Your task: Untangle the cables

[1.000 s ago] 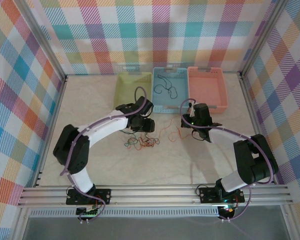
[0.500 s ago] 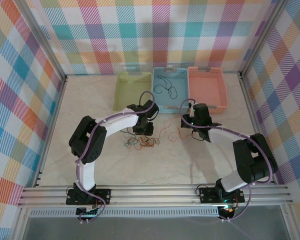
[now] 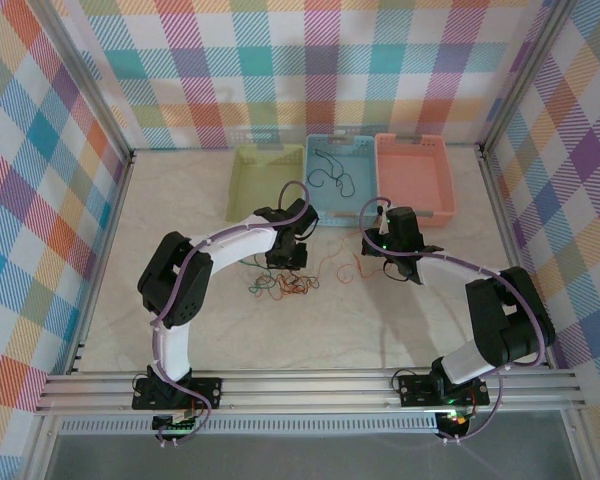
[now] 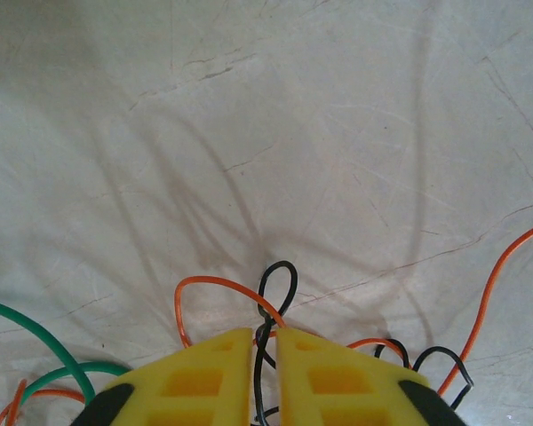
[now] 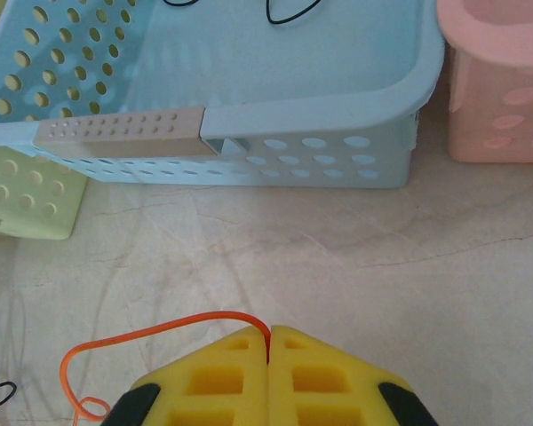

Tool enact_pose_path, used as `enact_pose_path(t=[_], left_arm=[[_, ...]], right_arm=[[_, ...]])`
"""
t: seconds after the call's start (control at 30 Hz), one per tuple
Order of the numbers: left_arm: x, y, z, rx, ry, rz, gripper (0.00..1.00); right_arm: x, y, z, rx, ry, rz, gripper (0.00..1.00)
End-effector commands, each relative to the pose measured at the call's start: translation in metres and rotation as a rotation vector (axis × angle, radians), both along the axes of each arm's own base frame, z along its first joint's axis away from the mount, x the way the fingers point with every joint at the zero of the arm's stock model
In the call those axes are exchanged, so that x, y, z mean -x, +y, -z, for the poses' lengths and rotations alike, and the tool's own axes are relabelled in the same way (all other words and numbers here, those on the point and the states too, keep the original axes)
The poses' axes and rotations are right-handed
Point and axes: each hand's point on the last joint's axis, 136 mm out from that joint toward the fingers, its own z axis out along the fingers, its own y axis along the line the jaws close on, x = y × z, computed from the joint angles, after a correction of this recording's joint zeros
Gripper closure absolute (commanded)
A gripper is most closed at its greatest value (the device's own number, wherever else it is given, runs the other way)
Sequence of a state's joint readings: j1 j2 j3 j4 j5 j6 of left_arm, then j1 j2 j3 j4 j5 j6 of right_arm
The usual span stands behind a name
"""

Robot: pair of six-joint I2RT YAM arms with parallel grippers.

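The cables lie in a small tangle [image 3: 280, 284] of red, orange, green and black strands on the table, in front of the baskets. My left gripper [image 3: 284, 265] is down on the tangle's far edge. In the left wrist view its yellow jaws [image 4: 264, 333] are nearly together, with a black cable [image 4: 280, 284] running between them. An orange loop [image 4: 218, 282] crosses that cable and a green strand [image 4: 44, 333] lies to the left. My right gripper [image 3: 382, 245] [image 5: 269, 328] is shut on the end of an orange cable [image 5: 160, 330] that trails left toward the tangle.
Three baskets stand in a row at the back: green [image 3: 250, 180], blue [image 3: 342, 218] with a thin black cable [image 3: 330, 175] lying in it, and pink [image 3: 412, 170]. The blue basket's near wall [image 5: 338, 102] is close ahead of my right gripper.
The left arm swung its elbow inward and settled over the tangle, and its jaws closed in around the black cable. The right arm and its orange cable have not moved.
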State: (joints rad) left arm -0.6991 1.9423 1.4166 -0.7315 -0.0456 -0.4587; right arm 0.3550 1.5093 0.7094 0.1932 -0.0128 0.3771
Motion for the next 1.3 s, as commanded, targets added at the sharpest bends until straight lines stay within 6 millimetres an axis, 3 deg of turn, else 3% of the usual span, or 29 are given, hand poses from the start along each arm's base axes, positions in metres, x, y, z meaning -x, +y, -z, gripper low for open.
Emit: enact_pose_path(t=[0.0, 0.2, 0.33, 0.47, 0.63, 0.83, 1.0, 1.27], left_arm=[[0.007, -0.001, -0.004, 0.005, 0.014, 0.000, 0.80], [0.011, -0.006, 0.006, 0.025, 0.051, 0.000, 0.80], [0.012, -0.006, 0.007, 0.021, 0.053, 0.001, 0.86], [0.010, 0.000, -0.005, 0.011, 0.016, -0.007, 1.00], [0.007, 0.021, -0.031, -0.025, -0.066, -0.035, 1.00], [0.009, 0.065, -0.081, -0.020, -0.175, -0.114, 1.00], [0.017, 0.127, -0.125, 0.037, -0.306, -0.273, 1.00], [0.043, 0.201, -0.168, 0.107, -0.423, -0.470, 1.00]], right_arm=[[-0.007, 0.007, -0.011, -0.003, -0.037, -0.025, 1.00], [-0.007, 0.007, -0.011, -0.003, -0.036, -0.024, 1.00], [-0.008, 0.007, -0.012, -0.001, -0.039, -0.023, 1.00], [-0.008, 0.006, -0.013, 0.001, -0.043, -0.018, 1.00], [-0.008, 0.002, -0.014, 0.010, -0.053, -0.001, 1.00], [-0.008, -0.007, -0.015, 0.035, -0.062, 0.043, 1.00], [-0.008, -0.015, -0.014, 0.058, -0.062, 0.082, 1.00], [-0.007, -0.034, -0.013, 0.104, -0.068, 0.177, 1.00]])
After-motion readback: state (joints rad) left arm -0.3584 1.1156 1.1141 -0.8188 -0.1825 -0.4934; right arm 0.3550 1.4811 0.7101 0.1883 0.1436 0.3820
